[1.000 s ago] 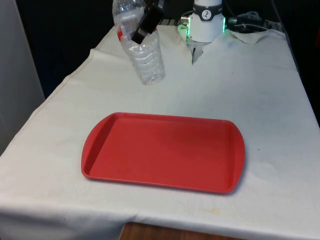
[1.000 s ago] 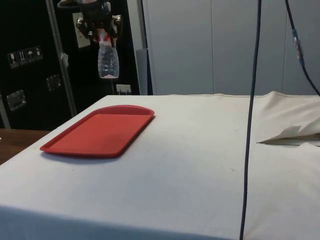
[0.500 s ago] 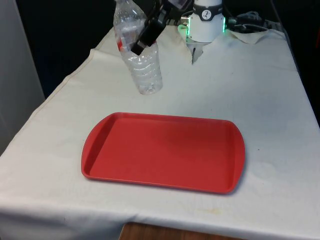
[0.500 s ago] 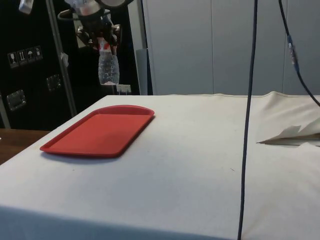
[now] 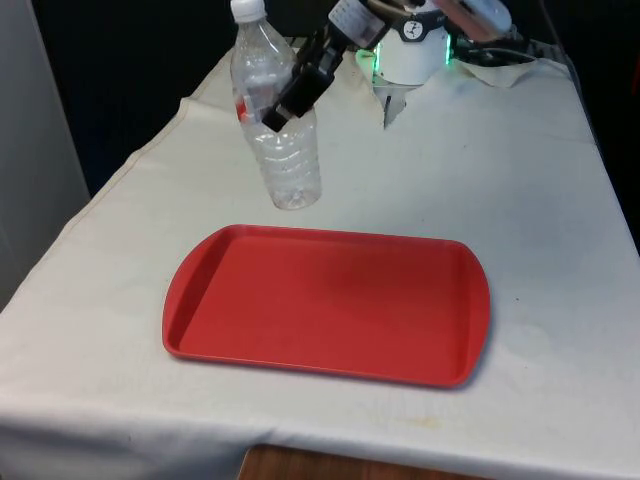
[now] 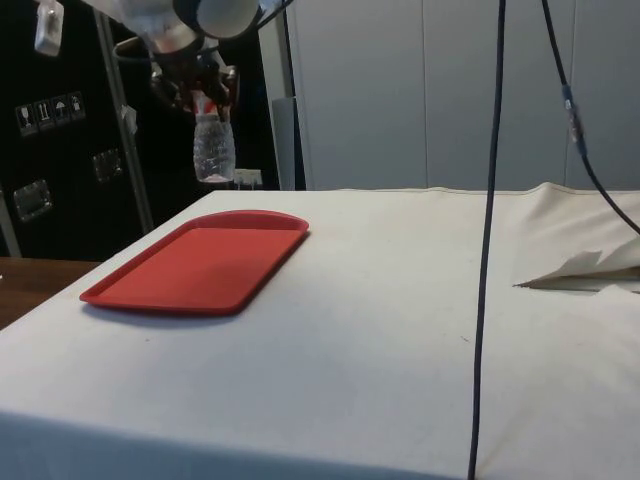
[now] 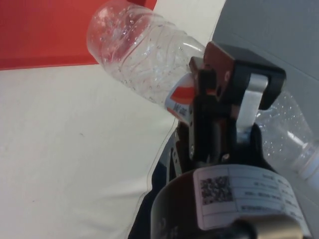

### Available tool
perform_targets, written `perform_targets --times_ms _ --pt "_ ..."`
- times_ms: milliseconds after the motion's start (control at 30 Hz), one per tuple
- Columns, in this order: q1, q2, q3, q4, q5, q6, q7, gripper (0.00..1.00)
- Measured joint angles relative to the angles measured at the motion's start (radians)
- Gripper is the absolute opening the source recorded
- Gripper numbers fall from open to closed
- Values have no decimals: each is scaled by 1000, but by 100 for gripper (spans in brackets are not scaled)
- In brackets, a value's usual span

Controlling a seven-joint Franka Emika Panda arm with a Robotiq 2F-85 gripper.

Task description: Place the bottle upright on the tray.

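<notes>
Noted gripper (image 5: 290, 95) clamped at label of near-upright clear bottle (image 5: 280, 130), aloft above red tray (image 5: 325, 305); release before reaching tray judged likely to topple bottle onto cloth (image 5: 520, 180).

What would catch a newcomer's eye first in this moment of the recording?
First, the clear plastic bottle hanging in the air, clamped at its label by the gripper, roughly upright with its white cap on top. Next, the big red tray lying bare on the white tablecloth, beneath the bottle.
</notes>
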Motion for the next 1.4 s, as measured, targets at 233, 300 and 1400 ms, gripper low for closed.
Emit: perform_targets --times_ms 233,300,1400 --pt "4 28 7 20 -27 -14 37 3" --pt "7 43 10 31 -41 -20 55 3" --pt "25 190 56 103 -130 -77 205 3"
